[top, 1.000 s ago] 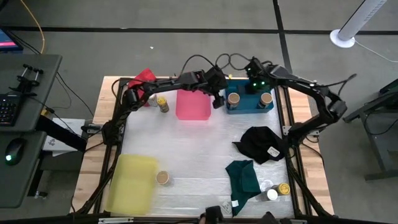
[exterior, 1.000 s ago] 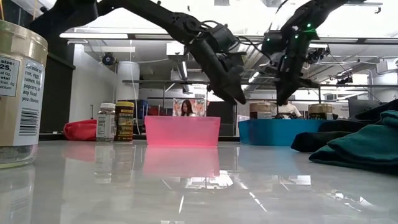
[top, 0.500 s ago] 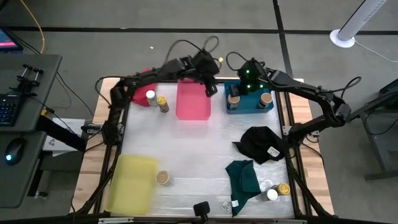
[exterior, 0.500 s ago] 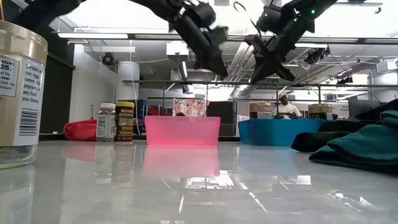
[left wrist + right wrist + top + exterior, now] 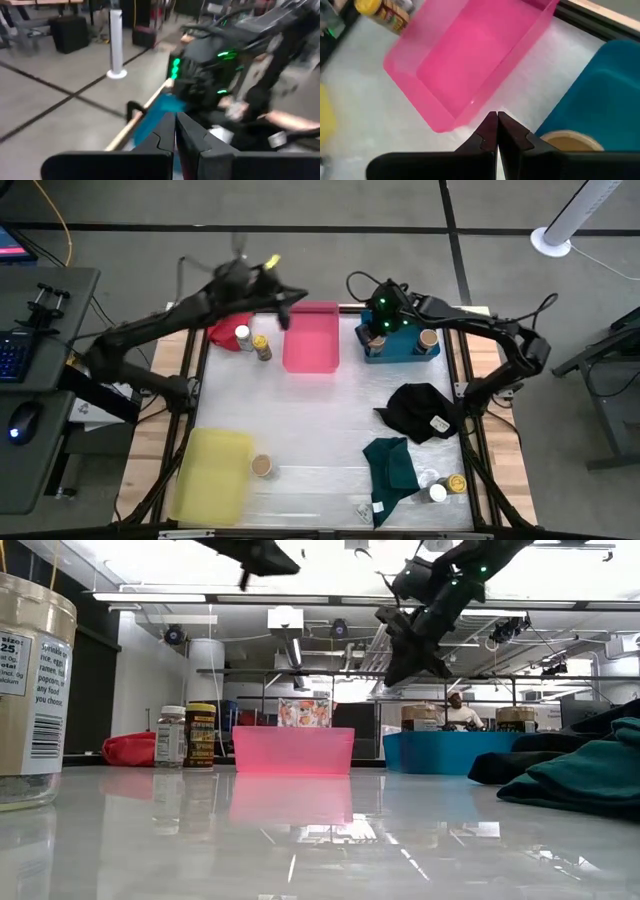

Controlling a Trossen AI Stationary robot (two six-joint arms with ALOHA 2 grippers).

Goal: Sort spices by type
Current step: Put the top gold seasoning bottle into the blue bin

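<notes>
Both grippers are shut and empty, raised above the far part of the table. My left gripper [image 5: 288, 308] [image 5: 175, 131] hangs over the pink tray's [image 5: 311, 337] far left corner. My right gripper [image 5: 368, 328] [image 5: 496, 129] hangs over the blue tray's [image 5: 402, 350] left end. Two tan-lidded jars stand in the blue tray, one [image 5: 428, 338] at its right and one [image 5: 565, 141] below my right gripper. A white-lidded jar [image 5: 241, 335] and a yellow-lidded jar [image 5: 262, 346] stand left of the pink tray. A tan-lidded jar [image 5: 262, 466] stands beside the yellow tray [image 5: 210, 475].
A yellow-lidded jar [image 5: 456, 482] and a white-lidded jar [image 5: 437, 493] stand at the near right, beside a teal cloth [image 5: 392, 465]. A black cloth [image 5: 420, 410] lies right of centre, and a red cloth [image 5: 222, 328] at the far left. The table's middle is bare.
My left gripper has risen and swung from beside the blue tray toward the table's left, across the pink tray. My right gripper has risen from the blue tray and gone a little toward the table's left. The left has closed; the right stays shut. No jar has moved.
</notes>
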